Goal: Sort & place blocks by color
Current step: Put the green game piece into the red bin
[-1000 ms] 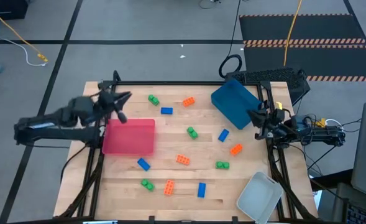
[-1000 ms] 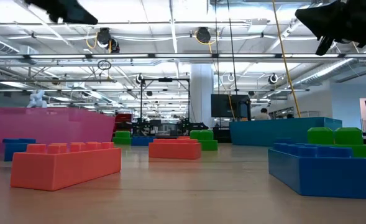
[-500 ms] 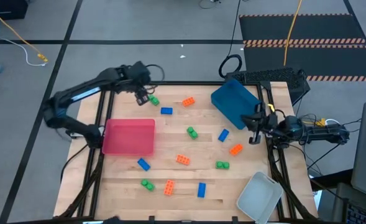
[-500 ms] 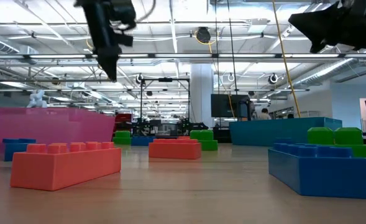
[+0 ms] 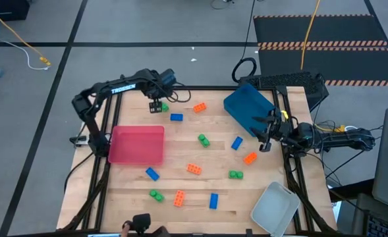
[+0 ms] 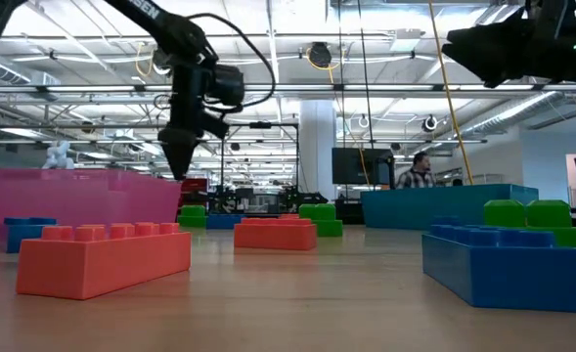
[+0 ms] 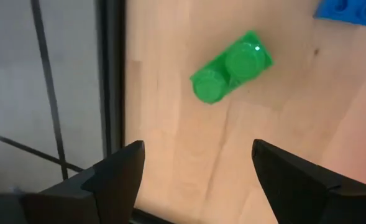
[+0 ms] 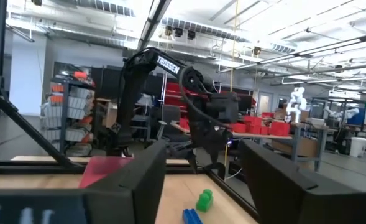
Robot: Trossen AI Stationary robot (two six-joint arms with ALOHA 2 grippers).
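Green, orange and blue blocks lie scattered on the wooden table (image 5: 266, 178). My left gripper (image 5: 156, 106) hangs open, pointing down, well above the table near the far left corner. It is above and beside a green two-stud block (image 7: 232, 65) that lies flat next to a blue block (image 5: 176, 117). Nothing is between its fingers (image 7: 117, 177). In the low view my left gripper (image 6: 180, 161) is above the pink tray wall. My right gripper (image 5: 267, 135) waits open at the table's right edge, raised, by the blue tray (image 5: 249, 108). In its own view my right gripper (image 8: 201, 168) holds nothing.
A red tray (image 5: 137, 144) sits at the left, and a clear-grey tray (image 5: 275, 207) at the near right corner. Other blocks lie mid-table, among them orange (image 5: 194, 169), green (image 5: 203, 139) and blue (image 5: 213, 201). A black frame rail (image 7: 111, 74) runs along the table's edge. A person (image 6: 420, 174) stands in the room beyond.
My left arm has swung from above the red tray's far left corner toward the table's far edge and to the right. It has come down toward the green block and its gripper has tipped from near level to pointing down. No block has moved.
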